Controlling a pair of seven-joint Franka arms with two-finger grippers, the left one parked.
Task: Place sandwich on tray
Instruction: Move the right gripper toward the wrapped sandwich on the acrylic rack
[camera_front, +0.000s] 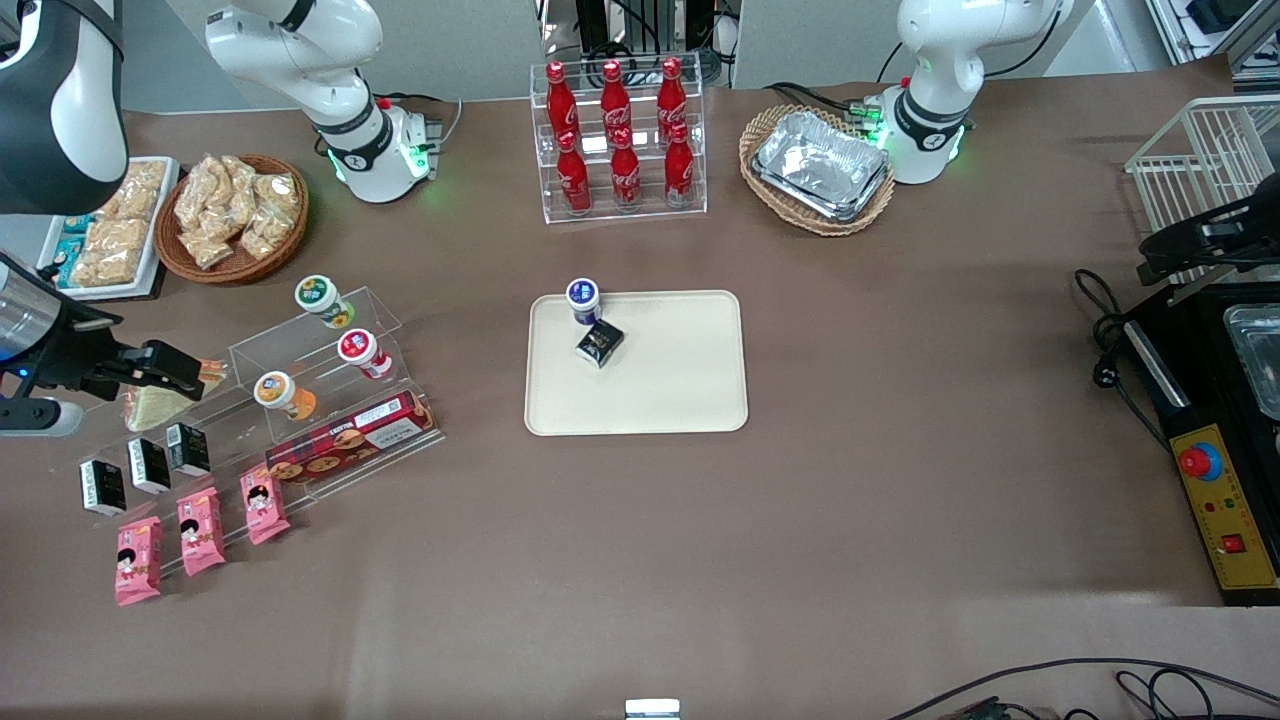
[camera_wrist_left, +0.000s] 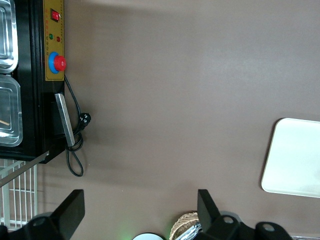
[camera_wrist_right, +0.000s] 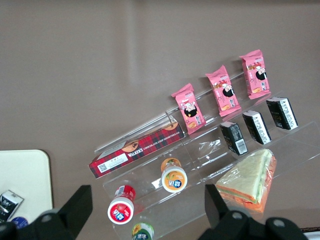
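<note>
Right wrist view shows you the sandwich (camera_wrist_right: 248, 178) lying on the clear stepped shelf (camera_wrist_right: 210, 150), far below the gripper (camera_wrist_right: 145, 212). The two fingers stand wide apart with nothing between them, so your gripper is let go and empty. The sandwich sits far below the fingers (camera_wrist_right: 225, 210), not yet in the gap.

Nothing of the job is done yet, as far as you can see. The sandwich has not been picked up, and the tray (camera_front: 690, 400) lies well away from the gripper, toward the middle of the table. You would need to come down over the sandwich, close on it, lift it, and carry it across. The tray already holds a small blue-lidded cup (camera_front: 583, 300) and a little black box (camera_front: 599, 343), but there is a lot of bare room left.

The sandwich is a wedge in clear wrap (shiny, so maybe slippery). The bread is pale, with orange and white stripes along one edge. It looks soft, so I think a hard squeeze could squash it.
</note>
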